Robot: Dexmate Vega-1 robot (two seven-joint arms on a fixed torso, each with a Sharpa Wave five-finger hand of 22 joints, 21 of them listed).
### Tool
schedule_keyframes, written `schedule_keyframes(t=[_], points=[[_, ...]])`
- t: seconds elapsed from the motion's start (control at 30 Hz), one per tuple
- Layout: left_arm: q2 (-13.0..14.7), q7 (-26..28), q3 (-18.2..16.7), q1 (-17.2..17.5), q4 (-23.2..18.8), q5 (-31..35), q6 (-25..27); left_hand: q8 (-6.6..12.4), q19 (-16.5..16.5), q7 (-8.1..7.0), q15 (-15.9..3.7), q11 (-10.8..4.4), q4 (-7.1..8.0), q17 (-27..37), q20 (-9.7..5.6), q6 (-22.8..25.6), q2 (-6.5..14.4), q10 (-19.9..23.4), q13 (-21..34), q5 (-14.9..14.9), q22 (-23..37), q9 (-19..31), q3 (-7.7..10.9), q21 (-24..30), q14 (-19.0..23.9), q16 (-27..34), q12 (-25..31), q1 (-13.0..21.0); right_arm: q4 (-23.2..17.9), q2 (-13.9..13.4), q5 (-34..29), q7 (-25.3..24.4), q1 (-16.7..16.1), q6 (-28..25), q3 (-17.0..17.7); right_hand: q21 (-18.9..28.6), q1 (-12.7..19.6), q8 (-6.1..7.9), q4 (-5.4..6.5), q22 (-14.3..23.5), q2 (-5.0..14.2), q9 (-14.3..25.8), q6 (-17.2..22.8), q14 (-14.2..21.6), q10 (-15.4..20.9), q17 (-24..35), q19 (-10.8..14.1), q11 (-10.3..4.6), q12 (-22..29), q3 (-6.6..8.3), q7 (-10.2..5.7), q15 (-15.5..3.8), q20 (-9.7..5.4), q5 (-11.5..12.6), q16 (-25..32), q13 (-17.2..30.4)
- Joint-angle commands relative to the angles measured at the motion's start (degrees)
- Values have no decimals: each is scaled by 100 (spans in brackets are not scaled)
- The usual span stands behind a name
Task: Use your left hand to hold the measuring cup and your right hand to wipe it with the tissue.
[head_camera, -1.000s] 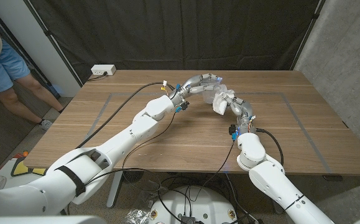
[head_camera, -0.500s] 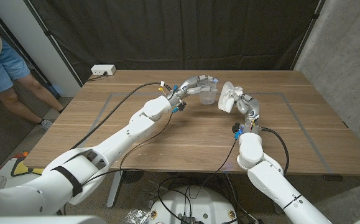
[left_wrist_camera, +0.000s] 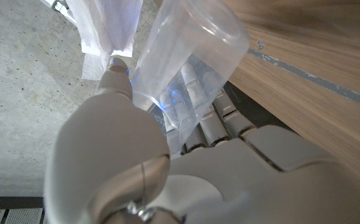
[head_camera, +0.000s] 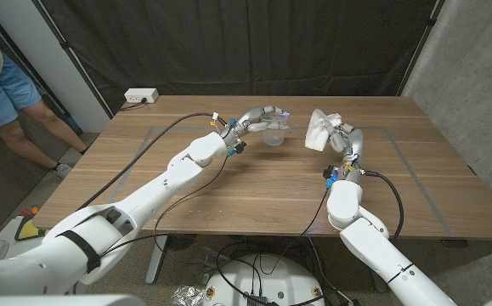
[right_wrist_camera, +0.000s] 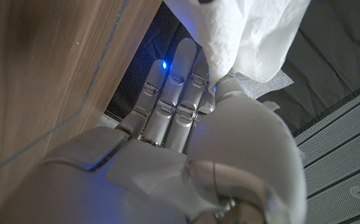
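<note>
Measuring cup (head_camera: 272, 136) gripped in left hand (head_camera: 258, 118) above far counter (head_camera: 229, 187), tissue (head_camera: 319, 129) pinched in right hand (head_camera: 341, 136) well apart; advisable: keep gap, lower cup, set tissue down.

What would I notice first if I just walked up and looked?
Two white robot arms reaching over the wooden table. The left robot hand holds a clear measuring cup near the far middle, and the right robot hand grips a crumpled white tissue beside it, apart from the cup.
</note>
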Motion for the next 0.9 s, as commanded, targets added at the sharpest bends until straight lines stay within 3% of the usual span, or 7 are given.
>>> schedule_keyframes(t=[0.03,0.33,0.5,0.63,0.9], points=[[268,17,-9,70,-165,133,190,-57,-97,0,-643,33,-5,19,-5,-142,-5,-146,38,36,28,21,31,4,-201,-86,-33,5,35,-131,-525,-89,44,-478,-55,59,12,-3,10,-15,12,26,115,12,40,22,-46,-10,-44,4,-86,-514,-267,45,-28,28],[420,-69,8,75,-231,194,296,-218,-350,66,-566,130,42,7,27,-614,-100,-627,69,59,24,53,-50,-66,-942,-385,-39,-141,-72,-401,-768,132,91,-1051,-150,106,3,-12,18,-66,10,29,116,9,44,23,-65,-5,-56,5,-78,-515,-271,43,-55,39],[517,-6,14,99,-308,314,381,-314,-465,100,-508,229,56,4,31,-887,-138,-864,77,70,20,64,-86,-107,-1212,-457,-31,-195,-224,-718,-1091,434,202,-1676,-329,137,0,-13,22,-100,10,31,133,12,40,36,-72,-4,-64,8,-73,-515,-266,42,-65,50],[590,76,18,124,-375,426,456,-331,-506,118,-490,239,67,1,28,-939,-161,-937,78,75,19,68,-109,-123,-1290,-469,-24,-230,-316,-917,-1298,657,296,-2086,-482,155,0,-18,22,-121,10,36,125,8,27,36,-81,1,-74,10,-76,-515,-268,42,-79,55],[691,214,11,180,-514,587,527,-335,-532,132,-494,241,76,0,41,-954,-158,-951,81,84,19,72,-116,-132,-1320,-460,5,-248,-239,-995,-1521,721,449,-2405,-693,188,4,-22,21,-161,10,38,136,13,24,37,-94,33,-92,16,-79,-516,-273,42,-101,50]])
